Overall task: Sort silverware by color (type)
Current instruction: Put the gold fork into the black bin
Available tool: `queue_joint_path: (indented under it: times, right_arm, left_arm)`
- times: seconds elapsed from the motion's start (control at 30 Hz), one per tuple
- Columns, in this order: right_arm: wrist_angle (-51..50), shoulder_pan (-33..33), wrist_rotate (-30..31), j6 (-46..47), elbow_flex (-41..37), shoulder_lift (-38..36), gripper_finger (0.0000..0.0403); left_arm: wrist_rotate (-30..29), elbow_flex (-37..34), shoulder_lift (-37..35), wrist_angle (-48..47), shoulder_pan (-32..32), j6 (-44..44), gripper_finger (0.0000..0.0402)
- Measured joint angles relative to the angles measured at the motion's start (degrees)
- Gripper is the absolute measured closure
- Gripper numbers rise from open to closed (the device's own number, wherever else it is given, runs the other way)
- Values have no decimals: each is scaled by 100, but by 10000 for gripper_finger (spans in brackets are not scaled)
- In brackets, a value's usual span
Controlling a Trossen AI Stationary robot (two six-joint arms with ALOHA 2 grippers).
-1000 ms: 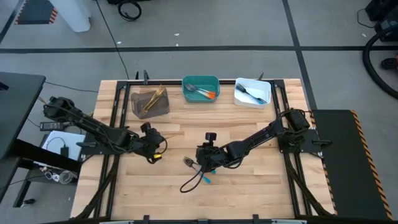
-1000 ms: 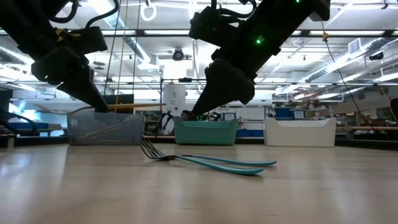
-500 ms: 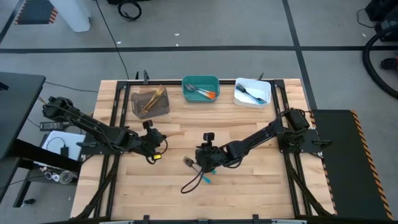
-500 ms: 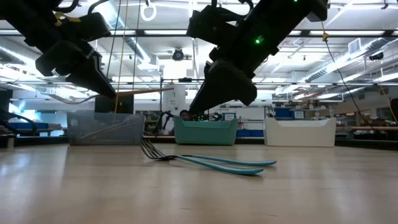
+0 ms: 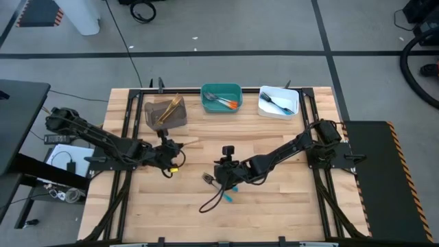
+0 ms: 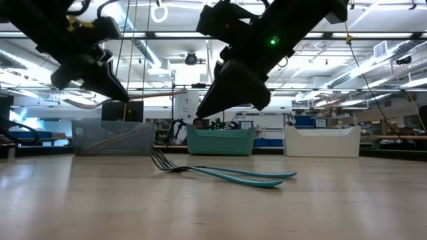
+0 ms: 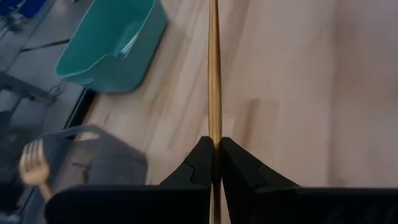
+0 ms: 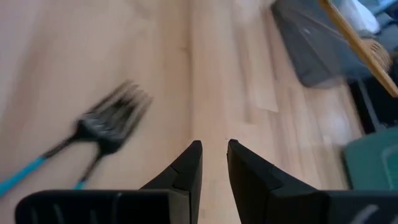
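Writing: no brand, label or lettering can be read on any bin, piece of cutlery or arm.
Left gripper (image 7: 212, 152): clamped tight on a gold piece (image 7: 214, 68), a slim straight gold-coloured stem that runs forward out of the fingers; its far end cannot be made out. In the high view the gripper (image 5: 180, 145) is above the tabletop (image 5: 274, 213), near the grey bin, with the stem pointing to the right.
Right gripper (image 8: 213, 163): fingers a narrow gap apart, holding nothing, above bare wood near the forks; in the high view it (image 5: 218, 173) sits mid-table.
Blue-handled forks (image 6: 220, 171): two slim forks with dark tines and light blue handles, lying side by side and flat on the tabletop; in the low view the tines curl up at the left end. From above they lie (image 5: 227, 194) just in front of the right gripper.
Grey bin (image 5: 165, 114): at the back left, with gold-coloured cutlery (image 5: 169, 108) leaning in it; a gold fork head (image 7: 32, 163) shows there in the left wrist view.
Teal bin (image 5: 221, 99): back centre, holding silver pieces with orange handles (image 5: 232, 103).
White bin (image 5: 280, 102): back right, holding dark metal pieces (image 5: 277, 103).
Black cable (image 5: 209, 202): loops over the tabletop beside the forks.
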Motion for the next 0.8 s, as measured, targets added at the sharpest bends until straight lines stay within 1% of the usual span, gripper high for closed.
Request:
queue_joint_path:
  times: [0.2, 0.4, 0.7, 0.8]
  right_arm:
    - [28, 137, -280, -158, 0, 0, 320]
    - [44, 216, -352, -145, 0, 0, 320]
    - [39, 219, -377, -3, 0, 0, 320]
    - [39, 216, -390, 17, 0, 0, 320]
  left_arm:
    - [-204, -261, -82, 118, 297, 185, 378]
    - [-205, -429, -139, 581, 517, 463, 378]
    - [-174, -435, -378, 727, 681, 773, 378]
    - [-19, -616, -379, 1123, 684, 779, 378]
